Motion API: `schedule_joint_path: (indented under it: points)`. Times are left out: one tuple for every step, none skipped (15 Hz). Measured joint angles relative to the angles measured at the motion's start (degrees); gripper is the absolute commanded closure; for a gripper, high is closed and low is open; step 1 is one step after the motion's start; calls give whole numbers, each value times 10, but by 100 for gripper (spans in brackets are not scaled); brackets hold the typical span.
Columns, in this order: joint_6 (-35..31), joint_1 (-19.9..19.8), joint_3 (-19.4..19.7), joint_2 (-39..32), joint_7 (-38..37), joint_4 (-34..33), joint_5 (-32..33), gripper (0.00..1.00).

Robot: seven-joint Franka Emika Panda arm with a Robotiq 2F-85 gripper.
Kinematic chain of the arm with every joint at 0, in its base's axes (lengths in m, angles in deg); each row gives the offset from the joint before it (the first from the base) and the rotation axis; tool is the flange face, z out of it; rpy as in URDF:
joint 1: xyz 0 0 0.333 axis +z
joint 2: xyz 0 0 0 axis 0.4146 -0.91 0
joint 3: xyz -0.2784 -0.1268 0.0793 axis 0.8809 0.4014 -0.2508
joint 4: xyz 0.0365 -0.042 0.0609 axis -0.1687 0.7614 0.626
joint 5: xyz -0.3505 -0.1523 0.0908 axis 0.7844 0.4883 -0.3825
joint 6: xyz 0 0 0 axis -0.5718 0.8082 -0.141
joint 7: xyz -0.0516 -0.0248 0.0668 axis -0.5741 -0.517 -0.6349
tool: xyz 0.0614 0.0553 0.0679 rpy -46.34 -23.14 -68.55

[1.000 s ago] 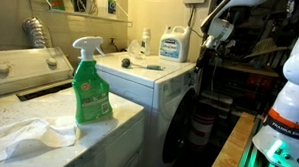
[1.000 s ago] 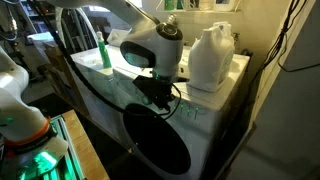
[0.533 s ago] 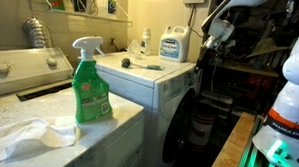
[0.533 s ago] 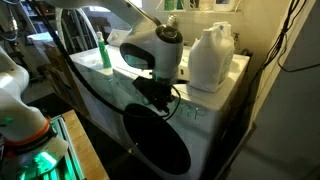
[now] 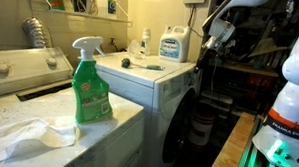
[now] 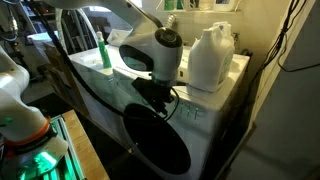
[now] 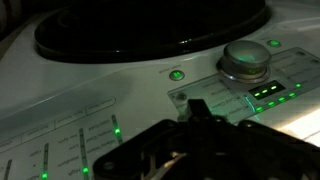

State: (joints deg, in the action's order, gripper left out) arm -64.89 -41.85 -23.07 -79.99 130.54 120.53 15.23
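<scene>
Washer [image 6: 215, 120] panel, hand close in.
Lit button [image 7: 178, 74] sits on the panel [image 7: 90, 115] by the door [image 7: 140, 30], near the dial [image 7: 245, 62]. Hand [image 7: 197, 125] is just beside it; fingers together. Best to go in square and slow, clear of the dial.
</scene>
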Motion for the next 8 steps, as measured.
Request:
schedule_joint_path:
  points:
    - [0, -1, 0, 0, 3, 1, -3, 100]
    - [0, -1, 0, 0, 6, 1, -4, 100]
    - [0, -1, 0, 0, 9, 1, -5, 100]
    - [0, -1, 0, 0, 12, 1, -5, 100]
    - [0, -1, 0, 0, 17, 1, -5, 100]
    - [0, -1, -1, 0, 20, 1, -5, 100]
    - [0, -1, -1, 0, 24, 1, -5, 100]
    - [0, -1, -1, 0, 27, 1, -5, 100]
